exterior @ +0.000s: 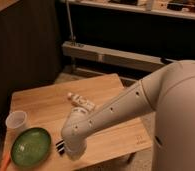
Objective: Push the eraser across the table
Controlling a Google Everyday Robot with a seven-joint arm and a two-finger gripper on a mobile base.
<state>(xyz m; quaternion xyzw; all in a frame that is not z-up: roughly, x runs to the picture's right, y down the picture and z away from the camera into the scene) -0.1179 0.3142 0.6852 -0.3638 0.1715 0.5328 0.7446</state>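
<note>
Frankly, the arm's bulk covers most of what matters: the hand (73,151) sits low over the front of the desk (46,102), and I cannot tell whether it is apart or together. Only a dark end of the eraser (60,146) peeks out, black with pale stripes, lying flat between the green plate (30,147) and the hand. A small white bottle (81,102) lies mid-desk, close by the arm.

The arm (116,112) is showing as a smooth off-white tube, carrying a row of small dark screw dots along its side and widening into a bulky rounded shoulder housing (181,110). The gripper (73,150) is sitting at the arm's rounded end, just beside the green plate (31,146).
</note>
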